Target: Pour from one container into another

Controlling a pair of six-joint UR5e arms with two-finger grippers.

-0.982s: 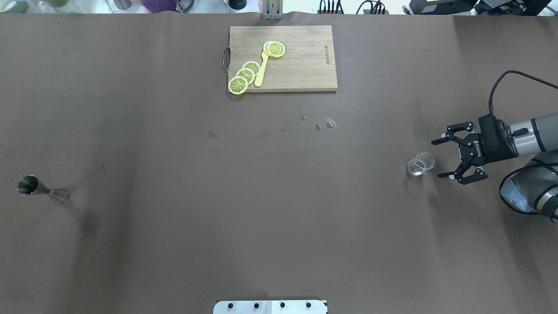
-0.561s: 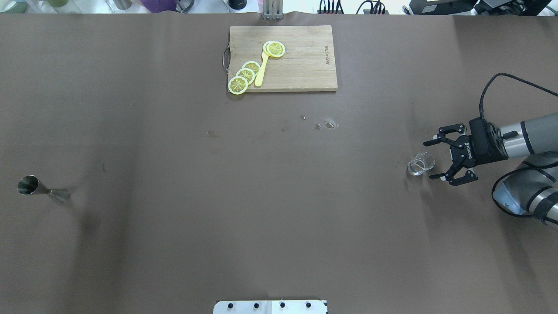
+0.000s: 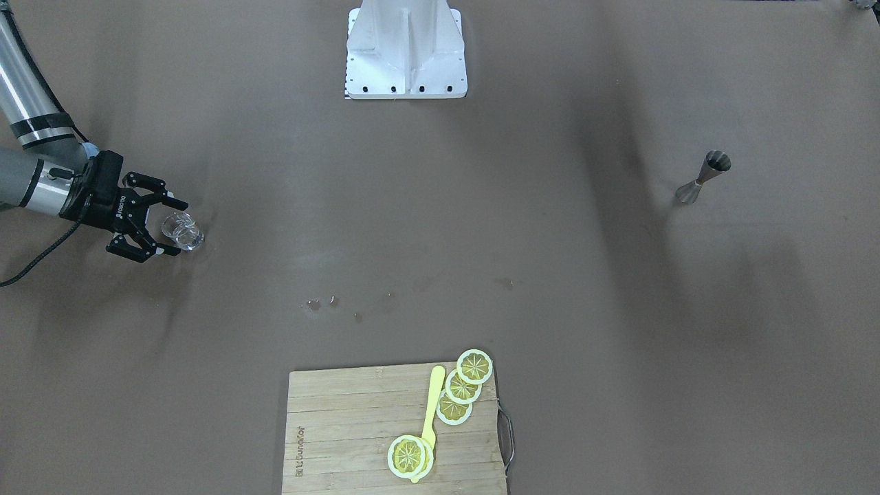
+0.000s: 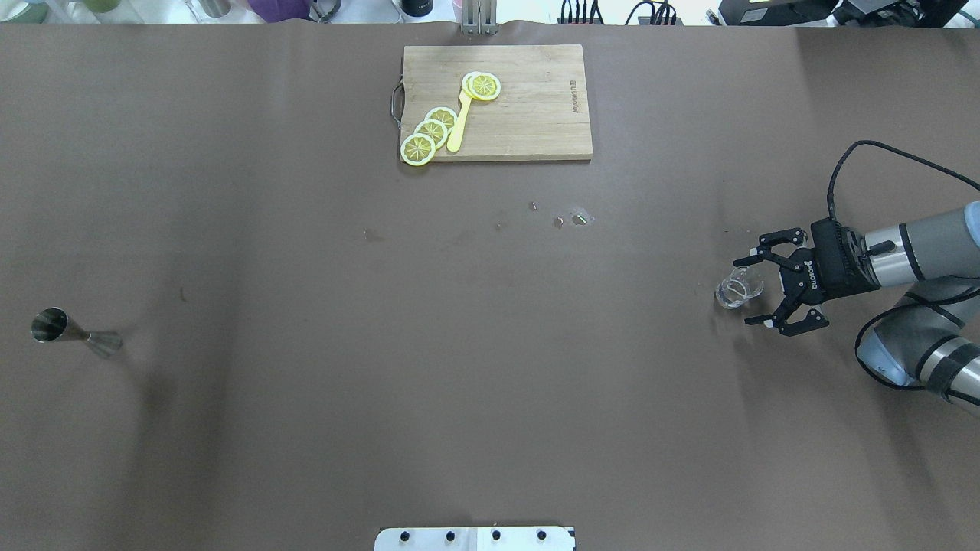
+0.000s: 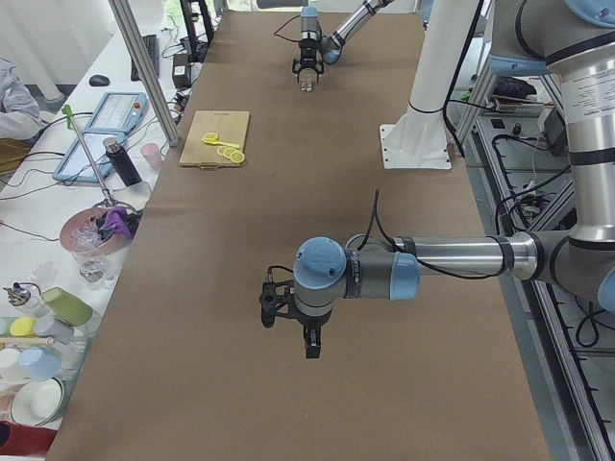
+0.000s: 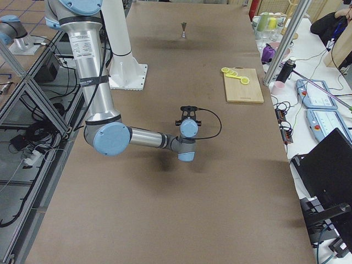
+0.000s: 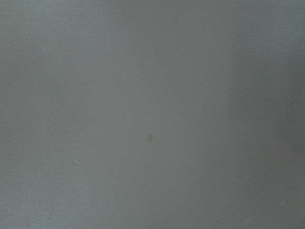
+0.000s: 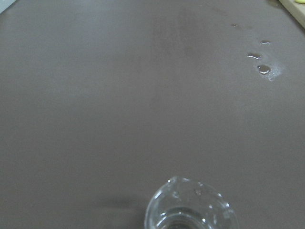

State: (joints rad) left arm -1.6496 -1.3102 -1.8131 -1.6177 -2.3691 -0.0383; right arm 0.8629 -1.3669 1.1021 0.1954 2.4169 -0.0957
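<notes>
A brown desk (image 4: pixel 306 383) is pictured early in a pouring task, with nothing judged poured yet. One small glass (image 4: pixel 737 291) is flanked, ungripped, by the wide-open right end effector (image 4: pixel 749 292). One metal jigger (image 4: pixel 57 329) stands well apart. The left end effector (image 5: pixel 288 327) is open. One cutting board (image 4: pixel 536 122), one yellow spoon (image 4: pixel 459 126) and at least four lemon slices (image 4: pixel 418 149) are counted.
</notes>
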